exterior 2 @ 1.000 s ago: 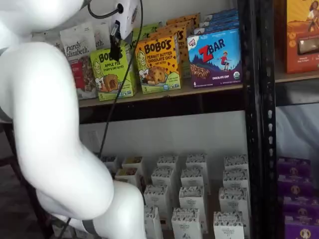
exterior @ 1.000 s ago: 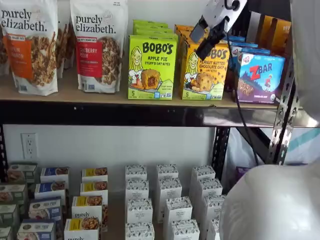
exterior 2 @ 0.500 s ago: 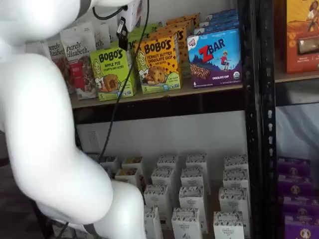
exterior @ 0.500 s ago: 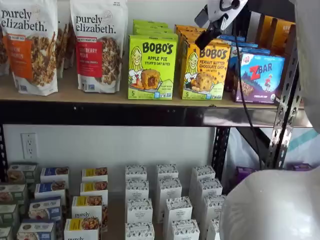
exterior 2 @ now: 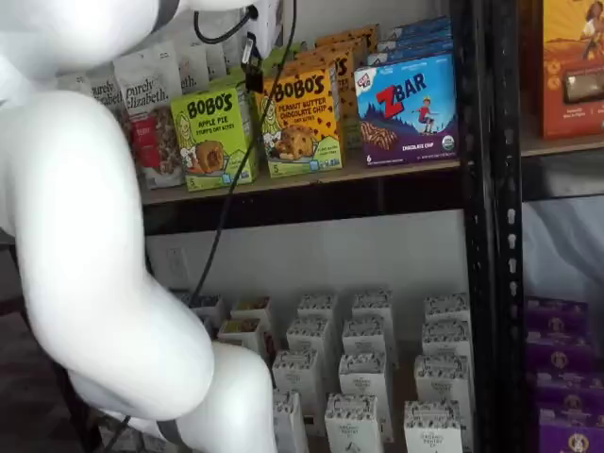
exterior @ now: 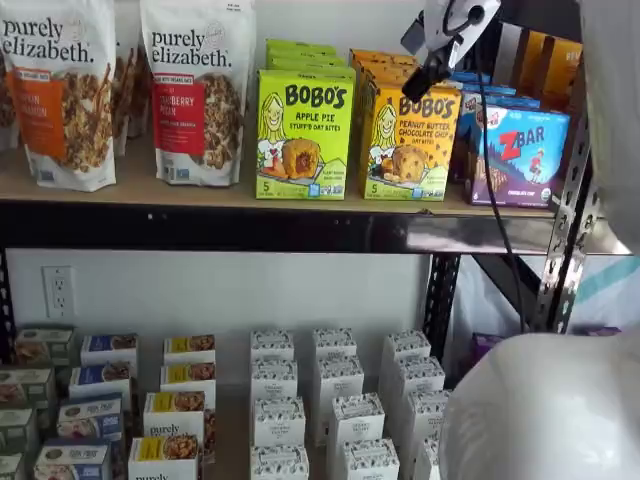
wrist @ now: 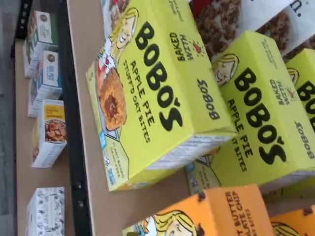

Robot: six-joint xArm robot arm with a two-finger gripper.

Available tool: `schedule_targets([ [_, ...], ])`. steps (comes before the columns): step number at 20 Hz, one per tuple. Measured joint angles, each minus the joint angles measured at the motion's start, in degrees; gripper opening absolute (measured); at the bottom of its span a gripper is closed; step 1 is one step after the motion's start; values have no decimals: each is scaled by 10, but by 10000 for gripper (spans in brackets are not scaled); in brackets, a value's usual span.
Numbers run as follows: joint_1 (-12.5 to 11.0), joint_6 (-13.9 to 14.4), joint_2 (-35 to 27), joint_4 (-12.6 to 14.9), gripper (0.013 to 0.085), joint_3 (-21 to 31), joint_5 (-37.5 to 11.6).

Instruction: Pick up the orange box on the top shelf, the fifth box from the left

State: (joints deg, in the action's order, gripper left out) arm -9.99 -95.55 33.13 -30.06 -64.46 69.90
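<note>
Orange box [exterior: 408, 140] (Bobo's Peanut Butter Chocolate Chip) stands upright on the top shelf [exterior: 200, 190], front face outward, close to the black front rail [exterior: 250, 228]. More cartons of the same kind are lined up behind it. In a shelf view [exterior 2: 299, 118] it sits between two neighbours. Green Bobo's Apple Pie box [exterior: 304, 133] is just beside it at 9 o'clock, with a narrow gap between them. Blue-purple Zbar box [exterior: 518, 154] stands near it at 3 o'clock.

Gripper [exterior: 428, 70] hangs above the orange box at about 12 o'clock, in front of the box's upper edge. White body above, black fingers angled down. Fingers are seen side-on in both shelf views; no gap can be made out, so cannot tell from the frames alone how wide the jaws stand. No box between the fingers. A black cable [exterior: 495, 180] drops from the gripper body past the Zbar box.

Wrist view: looks down on the green Apple Pie cartons, with the orange box's top [wrist: 216, 214] at the frame's edge.

Further at 9 o'clock: two Purely Elizabeth granola bags [exterior: 198, 90]. Lower shelf holds rows of small white cartons [exterior: 335, 395].
</note>
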Motion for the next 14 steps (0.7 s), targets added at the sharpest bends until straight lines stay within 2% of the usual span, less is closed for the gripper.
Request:
schedule_targets([
  [5,-8,-14,-21,0,850,-12,-11],
  [10,-15,-27,-46,17,850,-32,-6],
  [14,-21,-34,-71,38,850,-59,30],
])
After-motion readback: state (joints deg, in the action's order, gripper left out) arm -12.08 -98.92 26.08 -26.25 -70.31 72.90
